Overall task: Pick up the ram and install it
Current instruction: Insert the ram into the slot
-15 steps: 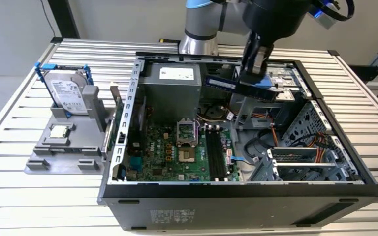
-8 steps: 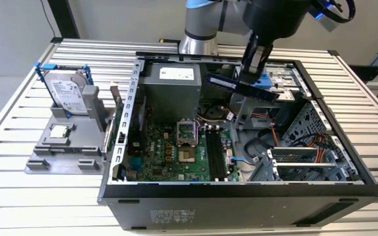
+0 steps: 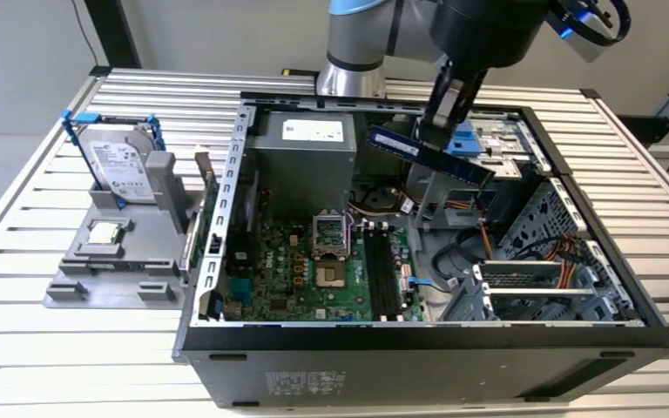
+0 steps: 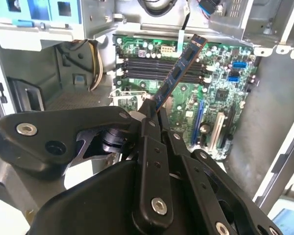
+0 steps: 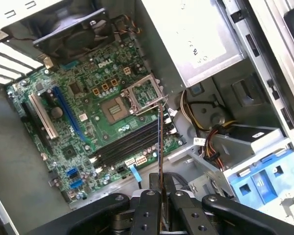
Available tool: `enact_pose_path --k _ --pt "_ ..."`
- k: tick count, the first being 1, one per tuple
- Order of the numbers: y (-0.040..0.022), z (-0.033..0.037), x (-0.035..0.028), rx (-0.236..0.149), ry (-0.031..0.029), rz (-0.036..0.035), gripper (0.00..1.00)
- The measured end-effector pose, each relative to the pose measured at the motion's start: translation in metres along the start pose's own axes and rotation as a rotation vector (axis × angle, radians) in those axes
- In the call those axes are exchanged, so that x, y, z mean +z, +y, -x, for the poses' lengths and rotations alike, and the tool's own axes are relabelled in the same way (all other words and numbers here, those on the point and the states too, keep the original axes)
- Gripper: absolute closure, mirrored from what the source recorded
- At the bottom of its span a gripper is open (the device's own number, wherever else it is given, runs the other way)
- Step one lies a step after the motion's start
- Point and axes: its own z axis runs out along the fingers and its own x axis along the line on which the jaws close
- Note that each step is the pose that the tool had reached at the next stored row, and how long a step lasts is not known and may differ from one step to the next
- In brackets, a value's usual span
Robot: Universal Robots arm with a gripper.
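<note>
While the ram (image 3: 428, 155) is held clamped between the fingers (image 4: 151, 142) above the open case (image 3: 428, 344), it should be squared to the black motherboard slots (image 3: 381, 270) and levelled.

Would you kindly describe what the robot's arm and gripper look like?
The silver-grey arm has a blue band and a black cylindrical wrist section. The matte black gripper is built of flat jointed links with round silver pins.
</note>
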Motion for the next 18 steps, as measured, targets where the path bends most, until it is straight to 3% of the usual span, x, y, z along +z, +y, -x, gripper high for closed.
enact_pose_path --k 18 --pt "0.0000 0.0000 -0.0001 0.298 -0.0128 -0.0173 1.00"
